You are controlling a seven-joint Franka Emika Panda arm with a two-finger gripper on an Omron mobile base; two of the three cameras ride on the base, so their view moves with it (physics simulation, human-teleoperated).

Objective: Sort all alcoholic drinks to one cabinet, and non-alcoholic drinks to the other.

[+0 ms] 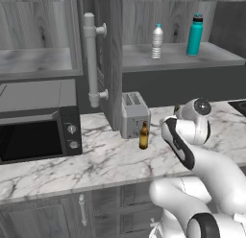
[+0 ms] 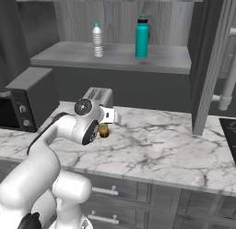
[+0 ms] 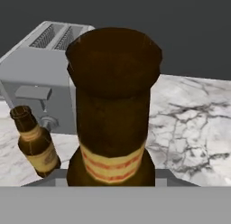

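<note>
In the hand view an amber beer bottle (image 3: 113,110) stands right in front of the camera, and my gripper (image 3: 113,179) is shut on it low down. A second beer bottle (image 3: 35,144) (image 1: 143,135) stands on the counter in front of the toaster (image 1: 133,114). A bit of amber glass (image 2: 104,130) shows under my hand; which bottle it is, I cannot tell. The clear water bottle (image 1: 157,41) (image 2: 97,40) and the teal flask (image 1: 194,34) (image 2: 142,37) stand on the right cabinet's shelf (image 1: 178,59). The left cabinet's shelf (image 1: 38,64) is bare.
An open cabinet door (image 1: 113,59) with a pale bar handle (image 1: 91,59) hangs between the two cabinets, above the toaster. A microwave (image 1: 38,131) sits at the counter's left. Marble counter (image 2: 156,145) stretches to the right towards another door (image 2: 207,62).
</note>
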